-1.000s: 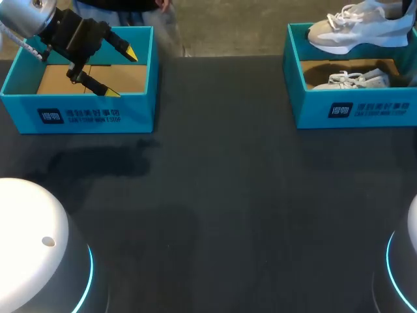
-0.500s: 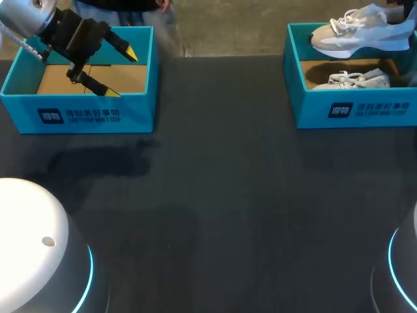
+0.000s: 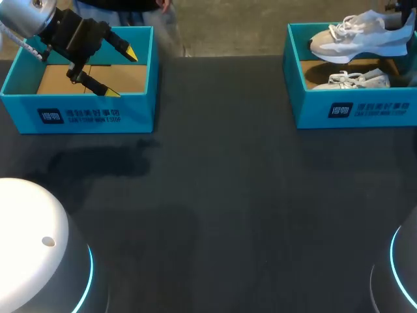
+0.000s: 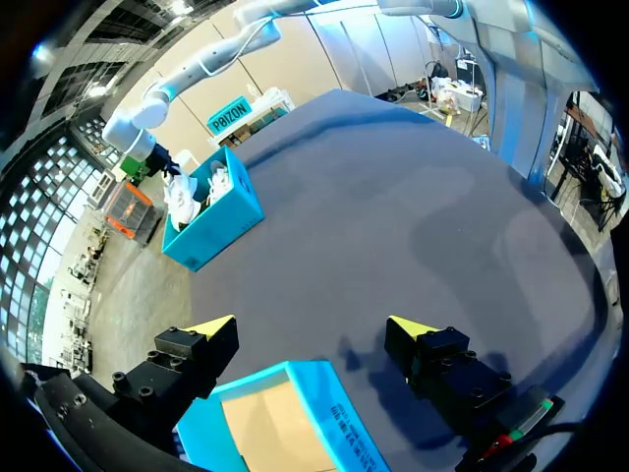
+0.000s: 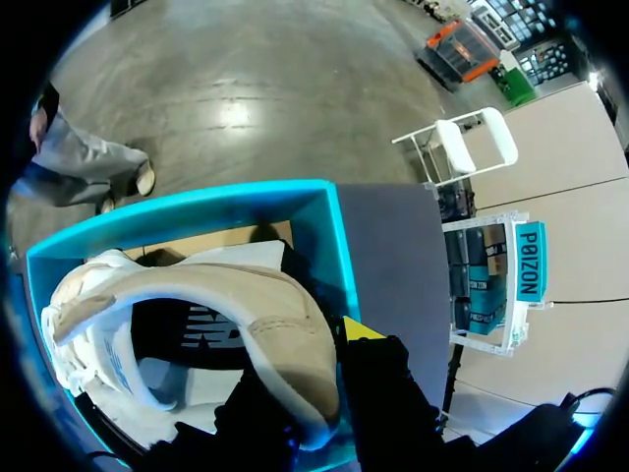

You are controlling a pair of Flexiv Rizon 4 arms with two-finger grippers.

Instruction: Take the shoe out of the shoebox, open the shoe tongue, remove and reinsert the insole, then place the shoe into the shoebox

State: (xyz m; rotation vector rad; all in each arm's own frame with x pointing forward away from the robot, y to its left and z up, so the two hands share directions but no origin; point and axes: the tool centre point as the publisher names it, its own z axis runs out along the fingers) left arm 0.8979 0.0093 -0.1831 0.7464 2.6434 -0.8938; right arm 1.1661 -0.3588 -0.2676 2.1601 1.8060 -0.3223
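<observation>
Your right gripper point(image 5: 319, 393) clamps the white shoe point(image 3: 355, 40) by its heel, level above the right shoebox point(image 3: 355, 112) and a second shoe point(image 3: 352, 80). Your left gripper point(image 3: 122, 73) hovers, fingers spread, over the left shoebox point(image 3: 78, 116).

Right tool point(image 5: 319, 369): one finger hidden behind shoe point(image 5: 197, 295)

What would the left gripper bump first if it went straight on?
The left gripper would probably meet the dark table first, just past the blue box under it; depth is unclear.
</observation>
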